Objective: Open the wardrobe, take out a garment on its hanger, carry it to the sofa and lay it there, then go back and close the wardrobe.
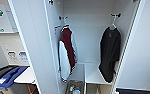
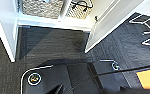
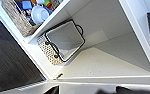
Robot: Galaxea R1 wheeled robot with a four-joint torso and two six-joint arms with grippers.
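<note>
White wardrobe (image 1: 91, 30) floor, two woven baskets (image 3: 58, 42) on it

Head and wrists facing wardrobe (image 1: 91, 37)

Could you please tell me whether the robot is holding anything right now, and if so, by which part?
Nothing appears held: the black garment hangs on its hanger inside the open wardrobe, untouched.

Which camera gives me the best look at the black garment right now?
The head view: the black garment hangs full length on its hanger at the open wardrobe's right side. The wrist views show the wardrobe's lower shelves and baskets instead.
</note>
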